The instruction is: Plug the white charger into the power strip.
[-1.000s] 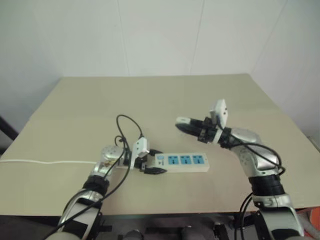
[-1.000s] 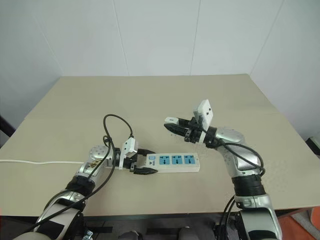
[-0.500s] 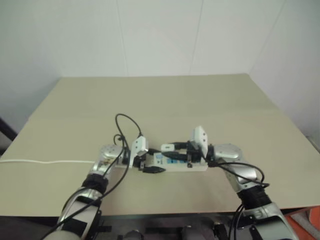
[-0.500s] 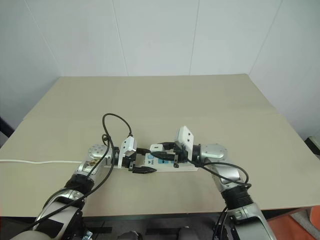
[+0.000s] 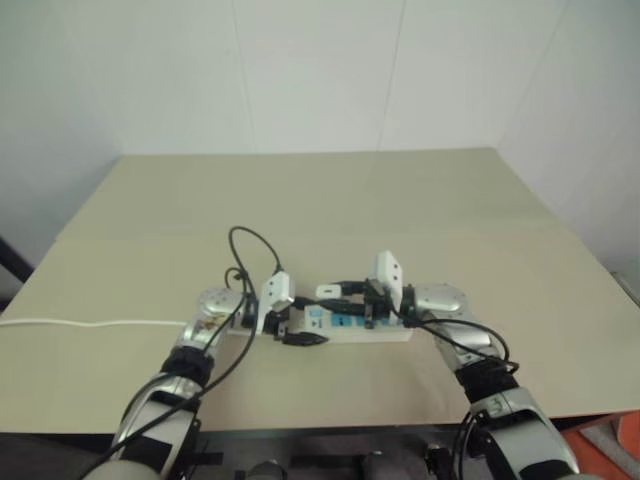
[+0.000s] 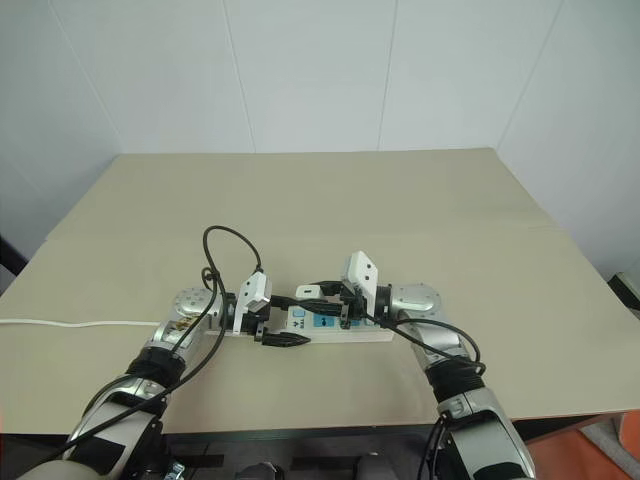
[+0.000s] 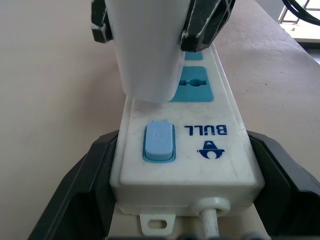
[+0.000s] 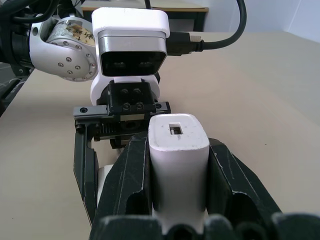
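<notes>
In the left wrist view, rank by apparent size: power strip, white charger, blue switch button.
1. power strip
2. white charger, though it sits nearer the camera and is cropped, so its rank against the strip is unsure
3. blue switch button

One power strip (image 6: pixel 335 328) and one white charger (image 8: pixel 177 162) are seen on one table (image 6: pixel 300 200). Three blue sockets and one blue switch (image 7: pixel 159 141) are counted on the strip. Two grippers are present, the left gripper (image 6: pixel 285 320) and the right gripper (image 6: pixel 318 303).

Glossy white plastic power strip (image 7: pixel 185 165) (scuffed)

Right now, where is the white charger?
The white charger is clamped in the right claw, just above the power strip's switch end, which the left claw straddles.
</notes>
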Controlling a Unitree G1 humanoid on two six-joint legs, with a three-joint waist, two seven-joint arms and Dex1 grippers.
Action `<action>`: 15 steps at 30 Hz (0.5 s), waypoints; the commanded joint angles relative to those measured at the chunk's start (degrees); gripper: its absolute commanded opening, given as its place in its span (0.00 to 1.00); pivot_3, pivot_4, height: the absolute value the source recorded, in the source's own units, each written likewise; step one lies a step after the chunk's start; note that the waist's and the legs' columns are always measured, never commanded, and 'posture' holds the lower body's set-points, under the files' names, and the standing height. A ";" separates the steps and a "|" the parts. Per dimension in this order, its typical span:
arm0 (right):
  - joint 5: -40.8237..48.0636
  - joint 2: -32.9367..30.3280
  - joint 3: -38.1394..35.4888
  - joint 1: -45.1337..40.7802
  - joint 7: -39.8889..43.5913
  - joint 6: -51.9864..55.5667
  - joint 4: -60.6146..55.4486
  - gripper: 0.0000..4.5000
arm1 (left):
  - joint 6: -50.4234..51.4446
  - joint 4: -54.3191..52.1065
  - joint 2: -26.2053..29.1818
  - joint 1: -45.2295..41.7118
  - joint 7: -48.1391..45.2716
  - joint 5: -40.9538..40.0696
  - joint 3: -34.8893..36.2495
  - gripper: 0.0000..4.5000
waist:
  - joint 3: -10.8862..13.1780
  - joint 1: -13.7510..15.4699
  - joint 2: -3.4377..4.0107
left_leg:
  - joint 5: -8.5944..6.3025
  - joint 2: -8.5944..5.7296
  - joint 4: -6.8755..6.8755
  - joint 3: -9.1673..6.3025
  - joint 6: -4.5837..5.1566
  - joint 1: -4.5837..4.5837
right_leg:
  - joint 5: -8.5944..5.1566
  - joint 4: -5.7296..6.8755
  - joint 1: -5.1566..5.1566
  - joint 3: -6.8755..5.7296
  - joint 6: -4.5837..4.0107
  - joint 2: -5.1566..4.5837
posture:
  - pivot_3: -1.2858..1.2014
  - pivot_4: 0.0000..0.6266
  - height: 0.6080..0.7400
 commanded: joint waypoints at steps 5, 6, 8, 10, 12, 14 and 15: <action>-0.61 -0.82 -1.08 0.14 -0.32 -0.30 0.93 0.26 | -0.80 -0.60 1.62 0.14 -0.73 0.77 -0.29 0.73 | 0.00 -0.02 0.00 | 0.00 0.00 0.00 0.00 0.00 0.02 | -0.01 0.03 0.00 0.00 0.01 0.00 | 0.52 0.24 1.00; -0.61 -0.84 -1.10 0.05 -0.30 -0.31 0.98 0.26 | -0.86 -0.54 1.64 0.08 -0.73 0.82 -0.31 0.73 | 0.00 -0.02 0.00 | 0.00 0.00 0.00 0.00 0.00 0.02 | -0.01 0.03 0.00 0.00 0.01 0.00 | 0.52 0.24 1.00; -0.55 -0.83 -1.19 -0.09 -0.32 -0.26 1.14 0.26 | -1.00 -0.42 1.66 -0.01 -0.75 0.87 -0.33 0.73 | 0.00 -0.02 0.00 | 0.00 0.00 0.00 0.00 0.00 0.02 | -0.01 0.03 0.00 0.00 0.01 0.00 | 0.52 0.24 1.00; -0.52 -0.69 -1.38 -0.33 -0.62 -0.25 1.64 0.26 | -1.15 -0.30 1.70 -0.07 -0.83 0.92 -0.37 0.73 | 0.00 -0.03 0.00 | 0.00 0.00 0.00 0.00 0.00 0.02 | -0.01 0.03 0.00 0.00 0.01 0.00 | 0.52 0.24 1.00; -0.60 -0.50 -1.68 -0.63 -1.11 -0.42 2.63 0.26 | -1.21 -0.44 1.79 0.05 -0.97 0.94 -0.42 0.73 | 0.00 -0.11 0.00 | 0.00 0.00 0.00 0.00 0.00 0.04 | -0.01 0.04 0.00 0.00 0.01 0.00 | 0.52 0.24 1.00; -0.60 -0.41 -1.91 -0.86 -1.28 -0.53 3.43 0.26 | -1.20 -0.57 1.88 0.16 -1.05 0.93 -0.42 0.73 | 0.00 -0.23 0.00 | 0.00 0.00 0.00 0.00 0.00 0.05 | -0.01 0.05 0.00 0.00 0.01 0.01 | 0.52 0.24 1.00; -0.59 -0.40 -2.01 -1.00 -1.27 -0.61 3.77 0.26 | -1.17 -0.64 1.93 0.22 -1.05 0.92 -0.43 0.73 | 0.00 -0.33 0.00 | 0.00 0.00 0.00 0.00 0.00 0.06 | -0.01 0.06 0.00 0.01 0.01 0.01 | 0.52 0.24 1.00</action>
